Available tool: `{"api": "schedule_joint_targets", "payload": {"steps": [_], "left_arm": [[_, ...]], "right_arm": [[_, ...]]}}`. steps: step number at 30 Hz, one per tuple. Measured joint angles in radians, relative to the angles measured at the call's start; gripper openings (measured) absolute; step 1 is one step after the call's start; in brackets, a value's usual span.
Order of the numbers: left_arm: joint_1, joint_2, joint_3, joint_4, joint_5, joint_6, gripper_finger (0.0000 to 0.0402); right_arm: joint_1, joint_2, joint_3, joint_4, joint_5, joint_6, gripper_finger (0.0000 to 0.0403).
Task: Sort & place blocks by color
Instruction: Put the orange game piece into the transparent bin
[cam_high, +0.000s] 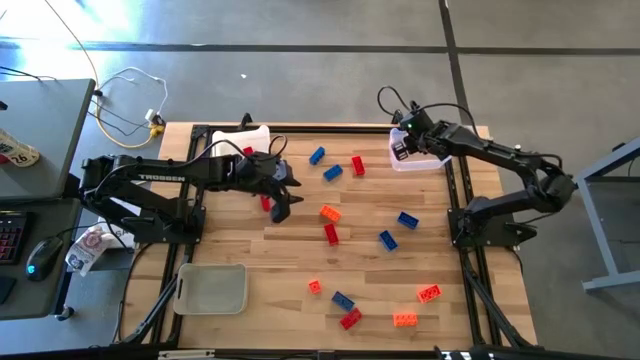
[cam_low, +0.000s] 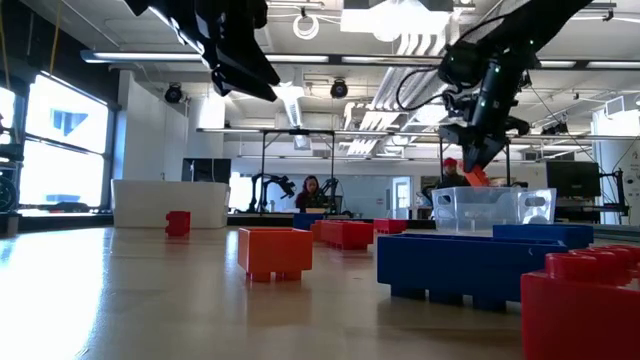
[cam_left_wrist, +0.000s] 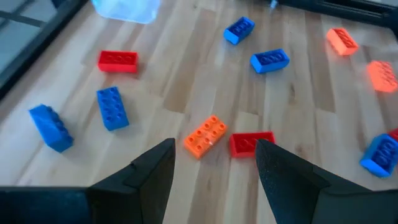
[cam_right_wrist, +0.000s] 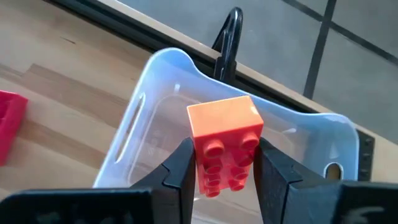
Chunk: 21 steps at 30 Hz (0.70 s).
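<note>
My right gripper (cam_right_wrist: 222, 171) is shut on an orange studded block (cam_right_wrist: 225, 143) and hangs over the clear tray (cam_high: 428, 160) at the table's far right (cam_low: 475, 150). My left gripper (cam_left_wrist: 214, 165) is open, raised above mid-table (cam_high: 285, 195). An orange block (cam_left_wrist: 205, 135) and a red block (cam_left_wrist: 252, 143) lie flat on the wood below it. Other red, blue and orange blocks lie scattered over the table, such as a blue one (cam_high: 408, 220) and an orange one (cam_high: 429, 293). My right gripper pinches the orange block by two opposite side faces (cam_right_wrist: 198, 149) between its two fingers (cam_right_wrist: 180, 171). It comes from above, pointing down. The block is lifted clear, above the inside of the clear tray (cam_right_wrist: 143, 124), its studded face turned toward the wrist camera.
A whitish tray (cam_high: 245, 138) sits at the far left with a red block (cam_high: 247, 151) at it, and another tray (cam_high: 212, 288) lies near left. Red block (cam_high: 265, 203) lies beside the left gripper. Black frame rails (cam_high: 465, 200) border the table.
</note>
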<state>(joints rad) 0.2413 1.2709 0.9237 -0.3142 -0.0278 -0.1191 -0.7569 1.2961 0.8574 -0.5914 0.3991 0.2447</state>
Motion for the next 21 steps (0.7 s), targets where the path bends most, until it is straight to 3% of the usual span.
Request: {"api": "schedule_joint_targets", "payload": {"steps": [11,21], "left_arm": [[0.000,0.000,0.000,0.163,-0.040,0.062,0.0209],[0.000,0.000,0.000,0.316,-0.040,0.193,0.0209]], "right_arm": [[-0.067,0.000,-0.119,0.138,-0.080,0.055,0.0099],[-0.125,0.000,-0.134,0.142,-0.153,0.136,0.0114]]}}
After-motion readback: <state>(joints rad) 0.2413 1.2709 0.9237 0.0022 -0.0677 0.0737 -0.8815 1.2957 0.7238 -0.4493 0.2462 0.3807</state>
